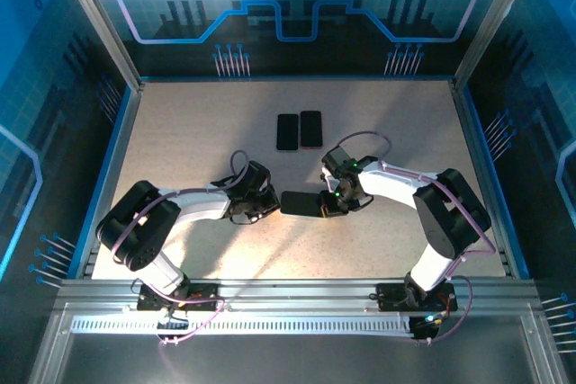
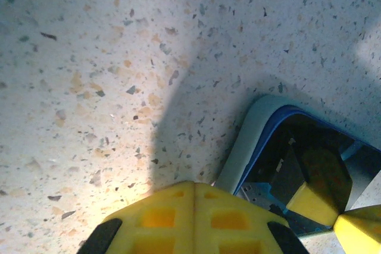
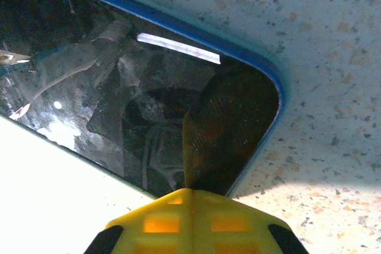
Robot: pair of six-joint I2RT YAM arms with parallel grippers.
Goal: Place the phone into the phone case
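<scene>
A dark phone (image 1: 301,203) with a blue rim lies flat at the table's centre, between both grippers. In the left wrist view a pale grey border (image 2: 253,138) runs around the phone's corner (image 2: 286,147); whether that is the case I cannot tell. My left gripper (image 1: 270,204) is shut with nothing in it, its yellow tips (image 2: 193,185) at the phone's left end beside that grey border. My right gripper (image 1: 331,204) is also shut, tips (image 3: 187,191) down over the glossy screen (image 3: 119,87) near its rounded corner. Its yellow fingers (image 2: 318,203) show over the screen from the left wrist.
Two more flat dark slabs lie side by side at the back centre: a black one (image 1: 286,131) and one with a pinkish edge (image 1: 311,129). Blue walls enclose the speckled tabletop (image 1: 180,132).
</scene>
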